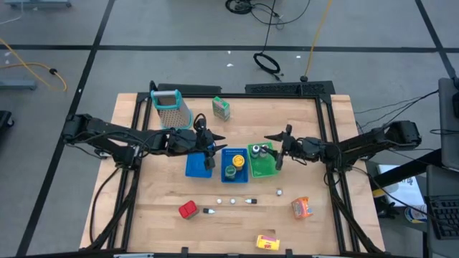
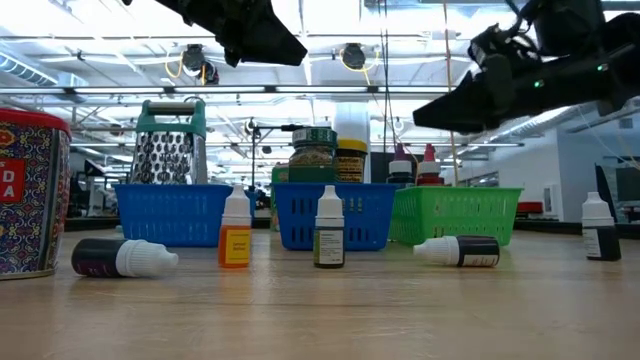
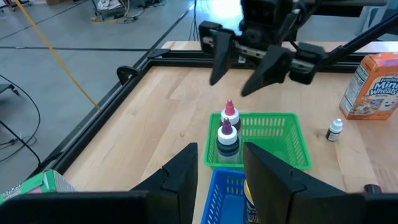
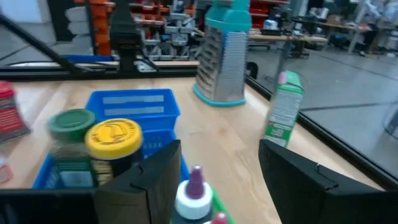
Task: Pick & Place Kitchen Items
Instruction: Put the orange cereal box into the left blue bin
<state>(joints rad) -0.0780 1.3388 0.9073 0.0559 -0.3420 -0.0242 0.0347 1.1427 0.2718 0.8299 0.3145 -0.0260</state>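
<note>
A purple-capped and a red-capped bottle stand upright in the green basket (image 1: 262, 166), and a yellow-lidded jar (image 4: 112, 138) with a green-lidded jar (image 4: 71, 124) beside it stands in the middle blue basket (image 1: 234, 166); a second blue basket (image 1: 195, 165) sits to its left. The right gripper (image 1: 278, 147) hangs above the green basket, fingers half open with nothing between them. The left gripper (image 1: 211, 147) hovers over the left blue basket, fingers partly apart and empty. Behind stand the grater (image 1: 168, 107) and green carton (image 1: 221, 108). Toward the front edge lie the red can (image 1: 188, 209), a row of tiny dropper bottles (image 1: 233, 201), the orange packet (image 1: 300, 208) and yellow box (image 1: 267, 243).
</note>
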